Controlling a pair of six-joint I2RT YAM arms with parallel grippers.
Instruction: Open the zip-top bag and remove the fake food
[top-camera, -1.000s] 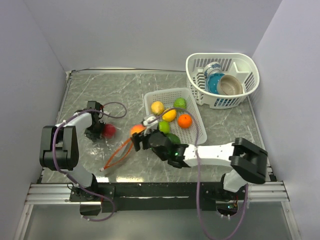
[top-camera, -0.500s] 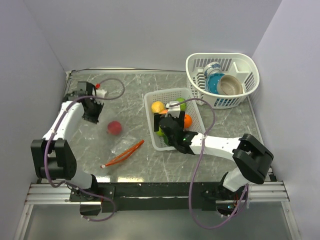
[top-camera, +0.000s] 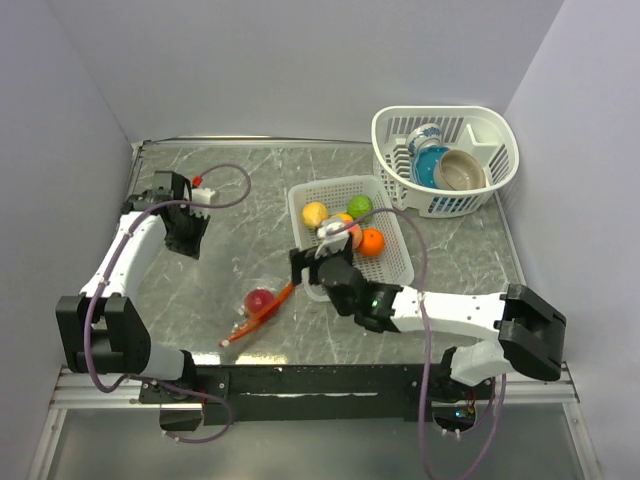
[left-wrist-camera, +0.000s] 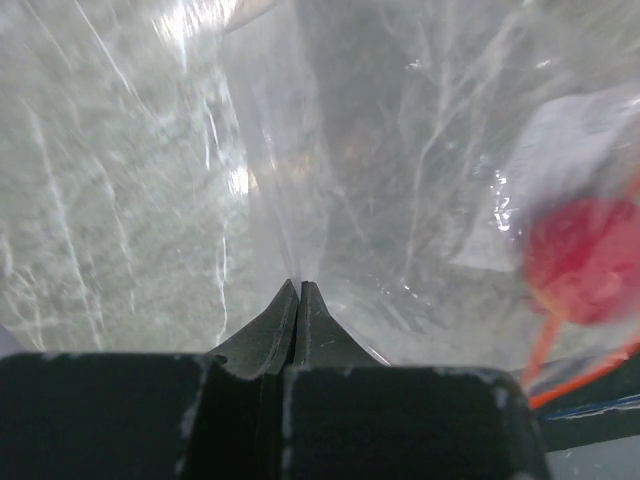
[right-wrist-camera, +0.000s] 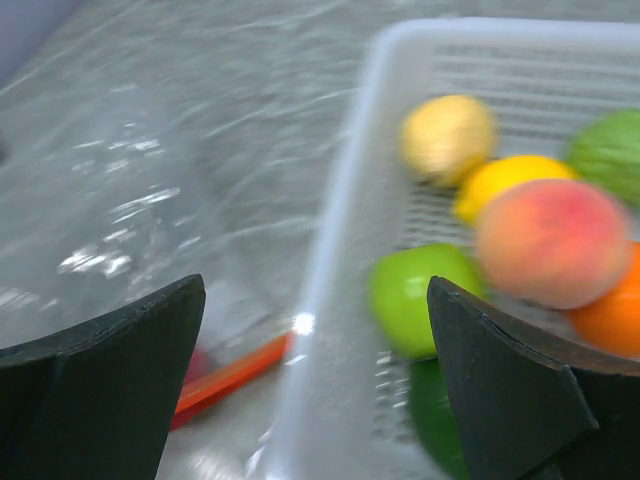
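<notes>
**Red fruit at the bag mouth, right arm free to take it**

- **Right arm:** It is stretched low and leftward from its base. The right gripper (top-camera: 318, 260) hangs over the near-left corner of the flat white basket (top-camera: 390, 262). Jaws are wide apart with nothing between them. The wrist cam looks across the basket rim, with table on one side and fruit on the other.
- **Red fruit:** The red fruit (top-camera: 263, 300) sits on the table (top-camera: 230, 190), just left of that corner. It touches the orange zip strip (top-camera: 240, 328). It looks to be under the film right at the mouth, but I can't tell for sure whether it is in or just out.
- **Basket:** The peach (top-camera: 349, 233) and the other fruits (top-camera: 315, 213) already lie in it. My read is that the red one is the last to come out.
- **Left arm:** It reaches far back-left with the elbow out. The left gripper (top-camera: 188, 238) has its fingers pressed together on the zip-top bag (left-wrist-camera: 420, 170), pinching clear film at the end away from the strip.

How to do the step well:
- The left arm should hold the pinch tight and the film raised, so the fruit stays parked at the mouth.
- The right arm should come in from the mouth side, along the strip, with jaws wide.
- Straddle the fruit and close on plastic fruit, not film.
- The film is slippery and floppy, so a shallow grab will likely snag the bag or squirt the ball sideways.
</notes>
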